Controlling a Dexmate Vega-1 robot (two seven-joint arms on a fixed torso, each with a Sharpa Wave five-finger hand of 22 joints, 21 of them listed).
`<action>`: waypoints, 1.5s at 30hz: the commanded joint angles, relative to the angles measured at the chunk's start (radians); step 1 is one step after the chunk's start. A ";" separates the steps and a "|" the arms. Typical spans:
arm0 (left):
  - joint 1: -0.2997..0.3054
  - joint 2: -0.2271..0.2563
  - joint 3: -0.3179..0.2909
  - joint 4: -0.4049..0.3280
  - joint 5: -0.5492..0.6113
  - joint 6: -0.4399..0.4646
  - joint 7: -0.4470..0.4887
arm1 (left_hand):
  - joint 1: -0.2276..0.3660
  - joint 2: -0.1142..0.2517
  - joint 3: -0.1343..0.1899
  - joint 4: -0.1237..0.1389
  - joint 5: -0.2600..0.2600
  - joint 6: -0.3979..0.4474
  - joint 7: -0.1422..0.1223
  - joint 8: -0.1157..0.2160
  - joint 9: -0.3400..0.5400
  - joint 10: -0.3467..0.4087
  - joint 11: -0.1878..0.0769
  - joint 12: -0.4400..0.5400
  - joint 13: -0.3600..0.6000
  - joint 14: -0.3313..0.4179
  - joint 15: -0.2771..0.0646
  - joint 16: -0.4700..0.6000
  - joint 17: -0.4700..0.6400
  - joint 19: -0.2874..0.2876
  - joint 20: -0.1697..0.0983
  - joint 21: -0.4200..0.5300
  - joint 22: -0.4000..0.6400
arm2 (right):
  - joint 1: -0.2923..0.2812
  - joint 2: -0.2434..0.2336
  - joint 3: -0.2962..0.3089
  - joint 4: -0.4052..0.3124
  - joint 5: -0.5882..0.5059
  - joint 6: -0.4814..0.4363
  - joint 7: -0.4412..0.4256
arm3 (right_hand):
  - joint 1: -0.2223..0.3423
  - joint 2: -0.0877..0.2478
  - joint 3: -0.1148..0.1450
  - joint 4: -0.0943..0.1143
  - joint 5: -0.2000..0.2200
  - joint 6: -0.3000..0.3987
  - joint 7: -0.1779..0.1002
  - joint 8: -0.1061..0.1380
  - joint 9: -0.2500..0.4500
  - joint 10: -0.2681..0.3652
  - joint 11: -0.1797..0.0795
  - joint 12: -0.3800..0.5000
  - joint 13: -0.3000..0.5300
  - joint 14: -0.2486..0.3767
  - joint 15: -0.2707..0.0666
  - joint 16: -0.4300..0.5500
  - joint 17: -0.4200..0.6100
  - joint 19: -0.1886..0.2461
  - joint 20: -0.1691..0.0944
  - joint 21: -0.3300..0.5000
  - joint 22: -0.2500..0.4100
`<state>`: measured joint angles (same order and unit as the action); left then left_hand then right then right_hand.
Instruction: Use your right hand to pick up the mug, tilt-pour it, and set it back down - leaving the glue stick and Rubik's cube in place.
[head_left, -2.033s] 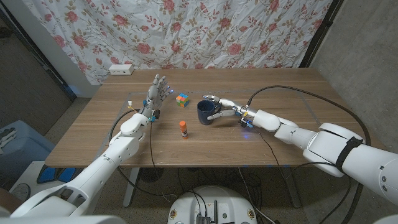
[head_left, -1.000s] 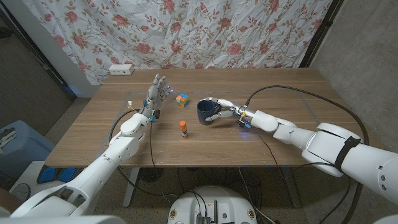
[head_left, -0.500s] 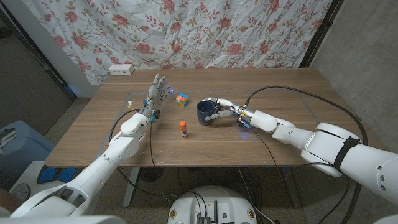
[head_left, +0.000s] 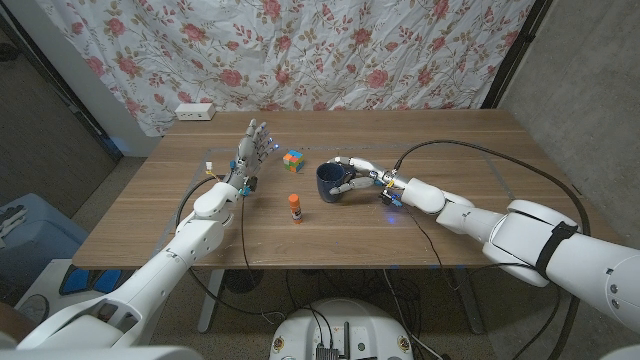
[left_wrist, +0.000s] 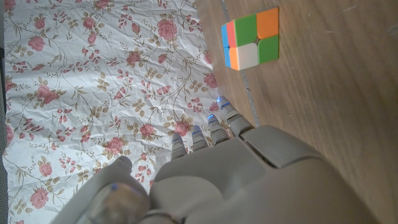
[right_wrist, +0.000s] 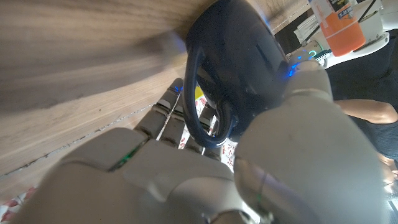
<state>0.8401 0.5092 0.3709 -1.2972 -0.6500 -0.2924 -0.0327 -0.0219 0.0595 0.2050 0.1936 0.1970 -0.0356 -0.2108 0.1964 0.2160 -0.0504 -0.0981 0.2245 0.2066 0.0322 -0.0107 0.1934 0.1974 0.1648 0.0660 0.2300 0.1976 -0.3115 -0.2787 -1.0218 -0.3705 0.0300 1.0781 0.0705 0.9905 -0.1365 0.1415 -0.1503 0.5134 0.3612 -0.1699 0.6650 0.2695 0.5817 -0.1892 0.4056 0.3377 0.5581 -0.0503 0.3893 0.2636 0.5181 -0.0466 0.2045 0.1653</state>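
The dark blue mug (head_left: 329, 181) stands on the wooden table (head_left: 150, 220) a little right of the middle. My right hand (head_left: 358, 175) wraps it from the handle side, one finger over the rim. In the right wrist view my right hand (right_wrist: 186, 174) has fingers behind the mug's (right_wrist: 249, 56) handle and the thumb against its wall. The orange-capped glue stick (head_left: 295, 208) stands just left of the mug and nearer to me, also seen as the glue stick (right_wrist: 339, 28). The Rubik's cube (head_left: 292, 160) lies behind it. My left hand (head_left: 250, 150) stands upright with fingers spread, left of the cube (left_wrist: 250, 38).
A white power strip (head_left: 195, 111) lies at the table's far left edge below the floral curtain (head_left: 330, 50). A black cable (head_left: 470, 145) loops over the table's right half. A blue bin (head_left: 20, 230) sits on the floor at the left.
My right hand and forearm have crept a little left, closer around the mug. The mug, glue stick, cube and left hand have kept their places.
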 joint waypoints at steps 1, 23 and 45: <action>0.000 0.000 0.000 0.001 0.000 0.000 0.000 | -0.003 0.118 0.006 0.001 0.005 -0.002 -0.007 0.006 0.003 -0.003 -0.005 0.004 0.005 0.005 0.001 0.005 0.005 0.009 0.000 0.006 0.004 | -0.008 0.004 0.012 0.001 0.011 -0.002 -0.009 | 0.045 0.033 0.011 0.001 -0.007 0.047 -0.022 0.024 0.010 0.050 -0.014 0.017 0.010 0.030 -0.179 0.006 0.008 0.021 -0.097 0.000 0.006; 0.000 -0.001 0.000 0.002 0.000 -0.001 0.000 | -0.003 0.119 0.006 0.001 0.005 -0.002 -0.007 0.006 0.003 -0.002 -0.008 0.004 0.005 0.005 0.000 0.005 0.005 0.009 0.000 0.006 0.004 | -0.031 0.025 0.088 0.001 0.080 0.017 0.071 | 0.083 0.060 0.014 0.011 -0.054 0.139 -0.021 0.114 0.027 0.169 -0.014 0.045 0.046 0.147 -0.183 0.029 0.039 0.035 -0.099 -0.007 0.006; 0.000 0.000 0.000 0.000 0.000 0.000 0.000 | -0.003 0.118 0.006 0.001 0.005 -0.002 -0.005 0.006 0.003 -0.001 -0.007 0.005 0.005 0.005 0.000 0.005 0.005 0.009 0.000 0.007 0.004 | -0.045 0.020 0.164 -0.003 0.116 0.095 0.148 | 0.088 0.079 0.010 0.017 -0.082 0.173 -0.018 0.143 0.030 0.212 -0.013 0.048 0.059 0.168 -0.185 0.031 0.053 0.051 -0.106 -0.003 0.007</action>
<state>0.8401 0.5084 0.3712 -1.2955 -0.6497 -0.2937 -0.0334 -0.0219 0.0595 0.2050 0.1936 0.1970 -0.0356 -0.2108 0.1964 0.2160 -0.0504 -0.0981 0.2245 0.2066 0.0322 -0.0107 0.1934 0.1974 0.1648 0.0660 0.2300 0.1976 -0.3469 -0.2540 -0.9083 -0.3697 0.1143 1.1406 0.1627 1.0083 -0.1544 0.1397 -0.1484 0.4350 0.4325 -0.0985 0.7474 0.2951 0.6829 -0.1052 0.4479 0.3852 0.7168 -0.0733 0.4180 0.3133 0.5590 -0.0518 0.1996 0.1701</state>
